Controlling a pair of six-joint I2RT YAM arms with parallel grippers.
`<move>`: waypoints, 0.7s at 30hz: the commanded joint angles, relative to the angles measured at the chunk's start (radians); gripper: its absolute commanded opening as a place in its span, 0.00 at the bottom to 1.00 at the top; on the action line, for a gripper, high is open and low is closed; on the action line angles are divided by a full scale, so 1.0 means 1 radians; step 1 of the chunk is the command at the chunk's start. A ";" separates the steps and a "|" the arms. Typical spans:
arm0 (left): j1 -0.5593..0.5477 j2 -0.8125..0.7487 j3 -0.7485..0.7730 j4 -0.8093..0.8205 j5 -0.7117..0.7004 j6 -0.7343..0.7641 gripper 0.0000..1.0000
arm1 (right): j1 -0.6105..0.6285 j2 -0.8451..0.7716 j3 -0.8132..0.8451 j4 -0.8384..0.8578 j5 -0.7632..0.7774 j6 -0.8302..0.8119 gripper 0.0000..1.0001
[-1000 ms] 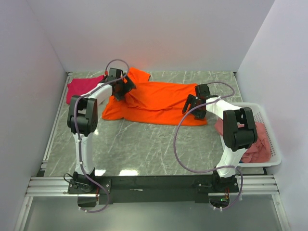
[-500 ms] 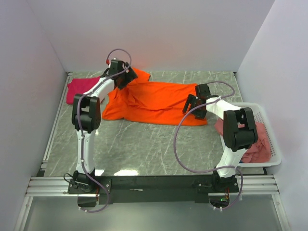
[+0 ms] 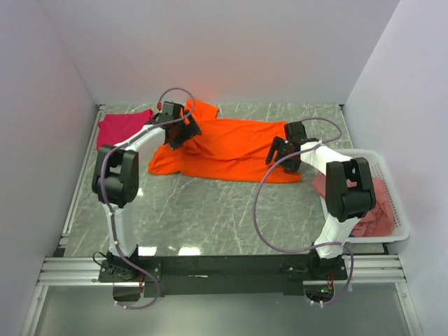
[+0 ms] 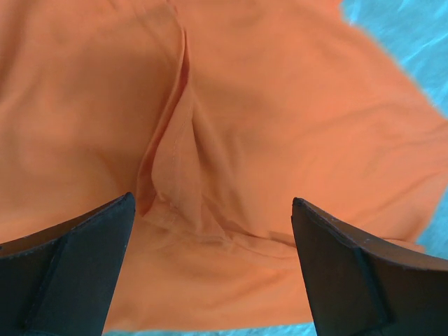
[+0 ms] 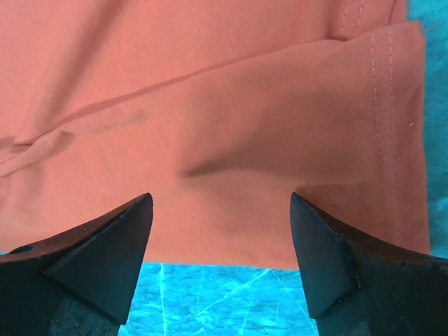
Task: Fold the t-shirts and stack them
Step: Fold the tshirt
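A bright orange t-shirt [image 3: 234, 150] lies spread and creased across the back middle of the table. My left gripper [image 3: 182, 134] hangs open over its left part. In the left wrist view a raised fold of the orange t-shirt [image 4: 168, 154] runs between the wide-apart fingers of the left gripper [image 4: 212, 210], which hold nothing. My right gripper [image 3: 282, 158] is open above the shirt's right end. Its wrist view shows the orange t-shirt's stitched hem edge [image 5: 231, 133] just beyond the right gripper [image 5: 220, 199]. A magenta t-shirt [image 3: 122, 126] lies folded at the back left.
A white lattice basket [image 3: 383, 158] stands at the right table edge with a dusty rose-pink t-shirt [image 3: 369, 206] bunched inside. White walls close in the back and both sides. Grey marbled table [image 3: 210, 210] lies in front of the orange shirt.
The left gripper swung toward the back wall, then came forward again over the shirt's left part, and its elbow shifted left. The right arm has not moved.
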 commanded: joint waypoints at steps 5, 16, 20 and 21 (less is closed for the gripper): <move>-0.027 0.113 0.107 -0.017 0.041 0.004 0.99 | 0.001 -0.037 -0.001 0.007 0.015 -0.018 0.85; -0.057 0.194 0.259 0.038 0.114 -0.003 0.99 | 0.001 -0.039 0.025 -0.007 0.039 -0.017 0.85; -0.056 0.275 0.380 0.049 0.086 0.001 0.99 | -0.001 -0.049 0.038 -0.012 0.045 -0.020 0.85; -0.056 0.294 0.412 0.043 0.081 0.006 0.99 | -0.001 -0.054 0.041 -0.015 0.045 -0.021 0.85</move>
